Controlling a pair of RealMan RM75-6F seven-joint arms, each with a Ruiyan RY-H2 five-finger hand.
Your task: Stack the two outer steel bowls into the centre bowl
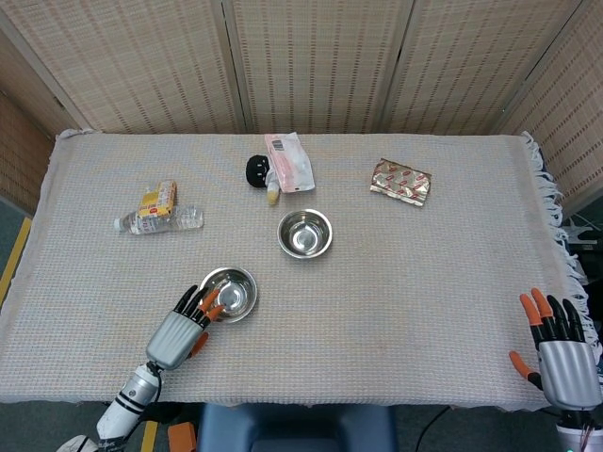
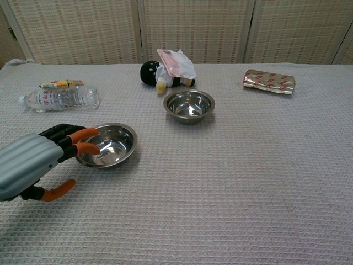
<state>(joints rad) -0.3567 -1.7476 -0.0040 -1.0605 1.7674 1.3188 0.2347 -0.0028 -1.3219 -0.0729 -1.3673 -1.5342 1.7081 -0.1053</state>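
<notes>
The left hand (image 1: 176, 334) is at the near side of the counter (image 1: 424, 282); its fingers (image 2: 83, 141) are spread apart and reach over the near rim of the nearer steel bowl (image 1: 228, 294); they hold nothing yet, and I cannot tell if they touch the rim. The right hand (image 1: 563, 363) is far off at the near right corner; its fingers are apart too and it holds nothing.

A little further back sits the second steel bowl (image 1: 304, 234); it stands on its own, well apart from the nearer one. Both bowls look empty inside, as far as I can see; only two single bowls show, and I cannot tell if one is really two bowls already nested.

So I think the stacking is not finished; the nearer bowl needs to be picked up and put into the other one.

Further back lie a water bottle (image 1: 160, 219) with a yellow snack pack (image 1: 158, 197) beside it; then a black toy (image 1: 260, 172) touching a pink packet (image 1: 289, 162); and a shiny red foil pack (image 1: 401, 181) on the right.
</notes>
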